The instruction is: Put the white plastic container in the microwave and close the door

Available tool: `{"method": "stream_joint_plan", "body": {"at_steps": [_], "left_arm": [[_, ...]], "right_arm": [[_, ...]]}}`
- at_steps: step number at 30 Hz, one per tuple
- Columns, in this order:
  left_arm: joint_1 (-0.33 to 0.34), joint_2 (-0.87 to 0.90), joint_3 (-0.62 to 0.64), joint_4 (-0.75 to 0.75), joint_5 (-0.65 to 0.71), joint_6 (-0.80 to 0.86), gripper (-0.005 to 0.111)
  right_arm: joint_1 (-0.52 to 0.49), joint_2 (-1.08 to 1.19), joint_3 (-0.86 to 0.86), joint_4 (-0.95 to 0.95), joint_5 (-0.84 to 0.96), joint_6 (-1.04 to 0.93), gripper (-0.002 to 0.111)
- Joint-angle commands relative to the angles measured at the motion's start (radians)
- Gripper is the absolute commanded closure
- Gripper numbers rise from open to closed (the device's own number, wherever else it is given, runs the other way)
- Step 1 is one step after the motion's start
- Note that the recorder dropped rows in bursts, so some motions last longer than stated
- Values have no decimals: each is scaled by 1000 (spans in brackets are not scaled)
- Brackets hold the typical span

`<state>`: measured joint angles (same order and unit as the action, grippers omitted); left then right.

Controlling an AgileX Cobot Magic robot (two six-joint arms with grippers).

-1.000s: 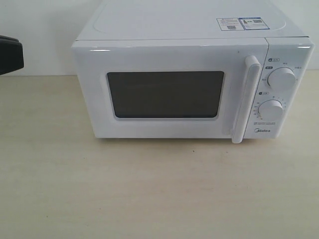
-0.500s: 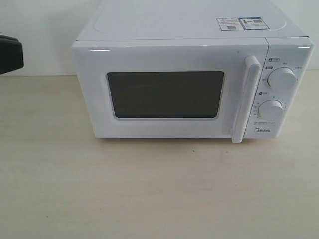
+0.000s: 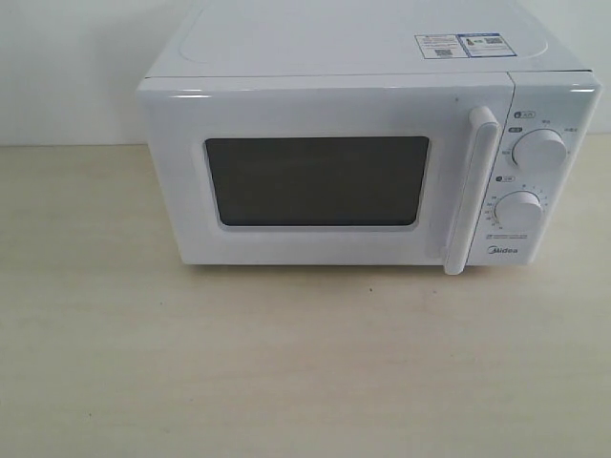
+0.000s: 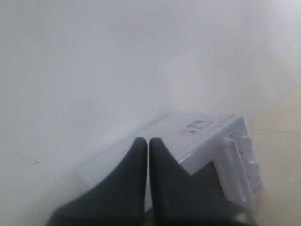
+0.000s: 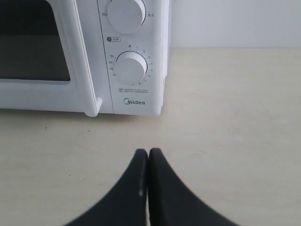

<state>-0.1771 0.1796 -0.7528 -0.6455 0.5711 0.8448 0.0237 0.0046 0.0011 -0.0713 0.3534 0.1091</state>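
Observation:
The white Midea microwave (image 3: pixel 363 143) stands on the table with its door (image 3: pixel 320 176) shut, dark window and long vertical handle (image 3: pixel 473 191) facing the exterior camera. The white plastic container is out of view in every frame. Neither arm shows in the exterior view. My left gripper (image 4: pixel 148 141) is shut with nothing between its fingers, raised well off to the side of the microwave (image 4: pixel 207 141). My right gripper (image 5: pixel 148 151) is shut and empty, low over the table in front of the microwave's knob panel (image 5: pixel 131 68).
A pale wooden table (image 3: pixel 305 363) spreads in front of and beside the microwave. A white wall (image 3: pixel 76 67) stands behind it. Two stickers (image 3: pixel 460 44) lie on the microwave's top.
The dark part of the left arm at the left edge of the exterior view has withdrawn out of that view. The microwave has not moved.

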Motion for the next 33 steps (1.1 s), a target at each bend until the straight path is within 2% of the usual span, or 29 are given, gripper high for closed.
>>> {"method": "stream_joint_plan", "body": {"at_steps": [1,8,12,15,18,20,21,24,27,33], "left_arm": [[40,-169,2,124,1,-157,103],[51,-180,-58,347,65,-510,103],[51,-180,-63,645,71,-925,103],[51,-180,-63,857,179,-1244,103],[51,-180,-12,841,128,-1221,103],[61,-180,88,756,-18,-1113,103],[83,-180,169,709,-134,-1081,103],[124,-180,280,686,-220,-1081,103],[178,-180,465,679,-356,-1081,103],[178,-180,697,679,-515,-1062,103]], "right_arm": [[-3,-5,-1,-10,-5,-1,109],[-3,-5,-1,-10,-11,-1,109],[-3,-5,-1,-10,-11,-3,109],[-3,-5,-1,-10,-11,-3,109],[-3,-5,-1,-10,-11,-3,109],[-3,-5,-1,-10,-11,-3,109],[-3,-5,-1,-10,-11,-3,109],[-3,-5,-1,-10,-11,-3,109],[-3,-5,-1,-10,-11,-3,109],[-3,-5,-1,-10,-26,1,109]]}}
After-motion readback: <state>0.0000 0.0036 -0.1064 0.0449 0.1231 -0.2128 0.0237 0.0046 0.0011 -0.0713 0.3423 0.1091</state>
